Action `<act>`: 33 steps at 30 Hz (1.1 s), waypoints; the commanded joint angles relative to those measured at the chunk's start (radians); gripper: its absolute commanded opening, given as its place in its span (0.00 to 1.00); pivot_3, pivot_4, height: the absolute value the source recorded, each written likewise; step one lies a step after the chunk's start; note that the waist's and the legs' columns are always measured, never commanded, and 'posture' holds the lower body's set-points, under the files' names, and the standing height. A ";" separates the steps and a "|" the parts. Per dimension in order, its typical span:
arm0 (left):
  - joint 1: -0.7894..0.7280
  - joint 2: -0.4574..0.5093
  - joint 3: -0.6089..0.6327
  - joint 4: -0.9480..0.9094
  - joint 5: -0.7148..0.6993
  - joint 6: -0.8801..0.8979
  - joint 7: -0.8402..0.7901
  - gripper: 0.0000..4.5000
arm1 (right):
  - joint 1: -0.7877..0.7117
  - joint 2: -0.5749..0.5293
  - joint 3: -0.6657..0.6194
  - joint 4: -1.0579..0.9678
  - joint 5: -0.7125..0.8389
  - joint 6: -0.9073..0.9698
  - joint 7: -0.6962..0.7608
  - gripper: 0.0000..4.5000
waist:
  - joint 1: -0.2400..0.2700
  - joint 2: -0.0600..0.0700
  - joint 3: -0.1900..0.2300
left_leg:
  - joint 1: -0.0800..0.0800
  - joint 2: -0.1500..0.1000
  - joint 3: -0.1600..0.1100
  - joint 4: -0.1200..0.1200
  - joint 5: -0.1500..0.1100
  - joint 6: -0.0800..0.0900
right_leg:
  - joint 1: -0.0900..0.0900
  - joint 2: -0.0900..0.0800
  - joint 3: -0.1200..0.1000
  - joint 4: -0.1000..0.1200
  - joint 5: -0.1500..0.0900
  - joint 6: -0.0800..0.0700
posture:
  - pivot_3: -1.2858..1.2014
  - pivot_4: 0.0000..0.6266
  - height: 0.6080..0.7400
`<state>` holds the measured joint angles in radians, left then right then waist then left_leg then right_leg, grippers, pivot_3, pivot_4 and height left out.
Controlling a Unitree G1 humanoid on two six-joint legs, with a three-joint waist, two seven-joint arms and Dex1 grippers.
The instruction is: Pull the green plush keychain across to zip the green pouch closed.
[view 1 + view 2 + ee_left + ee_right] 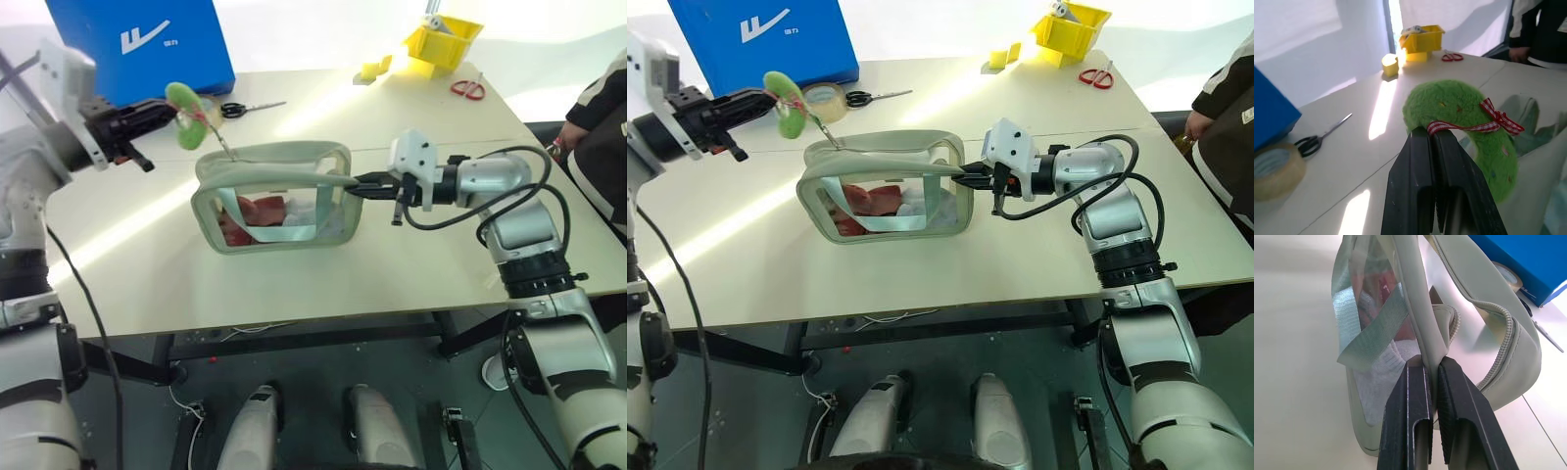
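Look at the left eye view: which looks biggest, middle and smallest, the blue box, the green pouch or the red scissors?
1. The blue box and green pouch look about alike; the box is cut off by the frame, so I won't rank them.
2. The red scissors look smallest.

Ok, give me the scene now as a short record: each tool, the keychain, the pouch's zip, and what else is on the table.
left tool: shut on the green plush keychain, held above the table
right tool: shut on the green pouch at its end edge
zip: open, top gaping
pouch contents: red items behind the clear window
elsewhere: blue box, tape roll, black scissors, red scissors, yellow bin
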<state>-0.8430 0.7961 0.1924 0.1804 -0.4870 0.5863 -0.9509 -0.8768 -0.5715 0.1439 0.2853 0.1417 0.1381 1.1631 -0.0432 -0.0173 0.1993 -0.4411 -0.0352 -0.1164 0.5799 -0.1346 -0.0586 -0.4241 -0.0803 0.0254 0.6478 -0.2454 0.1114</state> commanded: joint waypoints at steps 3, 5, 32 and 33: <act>0.036 -0.031 -0.113 -0.093 0.057 -0.024 -0.008 0.00 | -0.031 0.002 -0.013 -0.025 0.002 -0.013 -0.013 0.00 | -0.003 0.000 0.000 | 0.000 0.000 0.000 0.000 0.000 0.000 | 0.000 0.000 0.000 0.000 0.000 0.000 | 0.52 0.24 1.00; 0.050 -0.025 -0.136 -0.079 0.088 -0.056 -0.016 0.07 | -0.031 0.002 -0.014 -0.028 0.002 -0.011 -0.015 0.00 | -0.006 0.000 0.000 | 0.000 0.000 0.000 0.000 0.000 0.000 | 0.000 0.000 0.000 0.000 0.000 0.000 | 0.52 0.24 1.00; 0.316 0.120 0.008 -0.221 0.010 0.052 -0.029 0.87 | -0.018 -0.003 -0.007 -0.042 0.007 -0.006 -0.012 0.00 | -0.001 0.000 0.000 | 0.000 0.001 0.000 -0.001 0.000 0.000 | 0.000 0.000 0.000 0.000 -0.001 -0.001 | 0.52 0.24 1.00; 0.314 0.114 0.004 -0.211 0.012 0.045 -0.032 0.82 | -0.015 -0.004 -0.007 -0.048 0.008 -0.003 -0.012 0.00 | -0.001 0.000 0.000 | 0.000 0.001 0.000 -0.001 0.000 0.000 | 0.000 0.000 0.000 0.000 -0.001 -0.001 | 0.52 0.24 1.00</act>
<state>-0.5122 0.9100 0.1898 -0.0374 -0.4876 0.6630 -0.9873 -0.8768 -0.5687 0.1489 0.2823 0.1385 0.1344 1.1494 -0.0444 -0.0173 0.1995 -0.4407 -0.0347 -0.1167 0.5792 -0.1346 -0.0586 -0.4242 -0.0801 0.0254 0.6476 -0.2459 0.1109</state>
